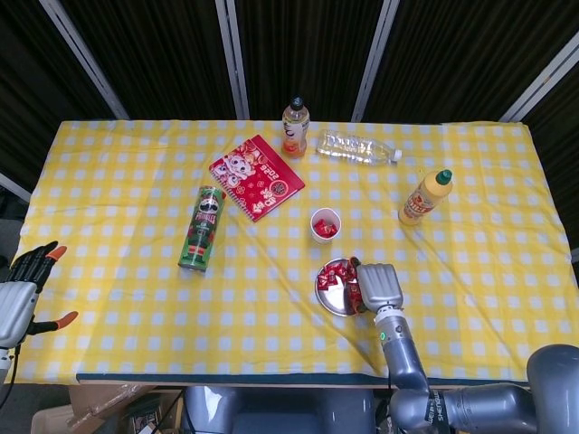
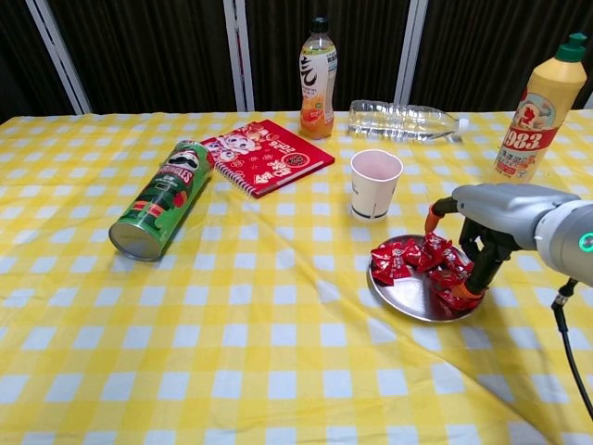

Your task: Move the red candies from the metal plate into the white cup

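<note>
While its fingers spread, the right hand [image 2: 482,243] touches red candies [image 2: 417,260] on the metal plate [image 2: 408,298].

The table [image 1: 136,298] (yellow check cloth) bears a metal plate [image 2: 412,297], white cup [image 2: 375,184], crisps can [image 2: 162,197], notebook [image 2: 267,154] and three bottles.

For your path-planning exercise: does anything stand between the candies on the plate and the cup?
Nothing visible does. The cup stands just behind the plate, with only bare cloth between. The right hand is already at the candies.
</note>
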`<action>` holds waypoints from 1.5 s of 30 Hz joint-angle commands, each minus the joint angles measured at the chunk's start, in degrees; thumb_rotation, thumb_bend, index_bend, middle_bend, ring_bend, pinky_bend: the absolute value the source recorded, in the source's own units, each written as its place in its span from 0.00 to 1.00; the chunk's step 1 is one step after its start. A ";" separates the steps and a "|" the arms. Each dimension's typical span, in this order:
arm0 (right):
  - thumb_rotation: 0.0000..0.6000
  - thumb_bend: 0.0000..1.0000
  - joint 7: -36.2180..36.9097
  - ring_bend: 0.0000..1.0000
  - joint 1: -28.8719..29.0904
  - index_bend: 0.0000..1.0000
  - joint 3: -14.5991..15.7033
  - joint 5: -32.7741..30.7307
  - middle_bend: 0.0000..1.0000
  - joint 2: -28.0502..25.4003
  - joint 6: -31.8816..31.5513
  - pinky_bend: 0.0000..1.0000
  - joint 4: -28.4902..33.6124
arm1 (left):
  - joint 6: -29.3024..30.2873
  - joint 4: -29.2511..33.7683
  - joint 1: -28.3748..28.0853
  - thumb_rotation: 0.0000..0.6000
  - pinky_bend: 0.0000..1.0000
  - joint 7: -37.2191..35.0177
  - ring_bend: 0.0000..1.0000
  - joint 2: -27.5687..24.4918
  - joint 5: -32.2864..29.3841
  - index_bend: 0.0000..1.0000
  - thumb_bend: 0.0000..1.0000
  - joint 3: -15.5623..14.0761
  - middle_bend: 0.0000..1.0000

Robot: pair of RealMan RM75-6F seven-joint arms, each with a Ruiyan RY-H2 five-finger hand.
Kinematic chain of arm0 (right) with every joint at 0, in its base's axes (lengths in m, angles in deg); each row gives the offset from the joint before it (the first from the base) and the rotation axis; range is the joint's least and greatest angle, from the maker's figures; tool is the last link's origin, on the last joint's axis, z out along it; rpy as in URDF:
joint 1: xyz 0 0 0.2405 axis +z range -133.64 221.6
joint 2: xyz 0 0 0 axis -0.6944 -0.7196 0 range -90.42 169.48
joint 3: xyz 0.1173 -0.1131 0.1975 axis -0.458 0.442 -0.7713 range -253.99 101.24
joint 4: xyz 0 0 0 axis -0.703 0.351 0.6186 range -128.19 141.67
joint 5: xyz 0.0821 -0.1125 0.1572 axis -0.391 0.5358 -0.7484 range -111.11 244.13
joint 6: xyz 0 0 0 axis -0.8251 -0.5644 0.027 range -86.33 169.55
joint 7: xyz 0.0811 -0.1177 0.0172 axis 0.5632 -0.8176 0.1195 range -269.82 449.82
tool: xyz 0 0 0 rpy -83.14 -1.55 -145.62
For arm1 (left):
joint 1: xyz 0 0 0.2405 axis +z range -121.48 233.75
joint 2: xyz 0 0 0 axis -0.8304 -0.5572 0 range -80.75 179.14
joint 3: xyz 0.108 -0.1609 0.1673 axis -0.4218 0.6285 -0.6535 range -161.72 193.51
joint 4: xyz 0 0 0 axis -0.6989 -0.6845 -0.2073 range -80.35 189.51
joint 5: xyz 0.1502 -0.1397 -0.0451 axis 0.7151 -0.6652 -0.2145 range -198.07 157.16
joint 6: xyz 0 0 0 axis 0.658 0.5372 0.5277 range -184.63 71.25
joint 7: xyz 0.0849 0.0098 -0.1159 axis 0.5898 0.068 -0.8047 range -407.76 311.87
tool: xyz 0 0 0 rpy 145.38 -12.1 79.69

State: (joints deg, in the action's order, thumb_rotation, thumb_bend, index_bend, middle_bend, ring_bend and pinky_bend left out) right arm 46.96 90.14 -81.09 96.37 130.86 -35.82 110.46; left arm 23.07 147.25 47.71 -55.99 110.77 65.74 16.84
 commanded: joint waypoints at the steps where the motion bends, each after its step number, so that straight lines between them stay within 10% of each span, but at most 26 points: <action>1: 1.00 0.24 -0.18 0.77 -0.37 0.24 -0.08 0.16 0.78 0.33 0.01 0.88 -0.05 | -0.10 0.05 -0.02 1.00 0.00 -0.02 0.00 -0.03 -0.06 0.00 0.03 -0.01 0.00; 24: 1.00 0.24 -0.31 0.77 -3.09 0.39 -1.25 -0.89 0.78 2.75 3.60 0.88 -5.40 | -1.04 0.73 -0.20 1.00 0.00 -0.28 0.00 -0.49 -0.70 0.00 0.03 -0.10 0.00; 32: 1.00 0.56 0.90 0.77 -3.97 0.55 -1.50 0.59 0.78 3.54 5.04 0.88 -6.85 | -1.24 0.93 -0.28 1.00 0.00 -0.43 0.00 -0.58 -0.79 0.00 0.03 -0.08 0.00; 45: 1.00 0.62 1.35 0.77 -4.14 0.58 -3.18 4.93 0.78 3.21 4.76 0.88 -4.96 | -1.55 1.24 -0.32 1.00 0.00 -0.88 0.00 -0.84 -1.03 0.00 0.03 -0.09 0.00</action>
State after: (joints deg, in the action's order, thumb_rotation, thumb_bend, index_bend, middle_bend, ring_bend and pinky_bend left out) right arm 48.58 85.88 -83.91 100.82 134.42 -30.77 104.85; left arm 21.53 148.51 47.39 -56.83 109.94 64.72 16.76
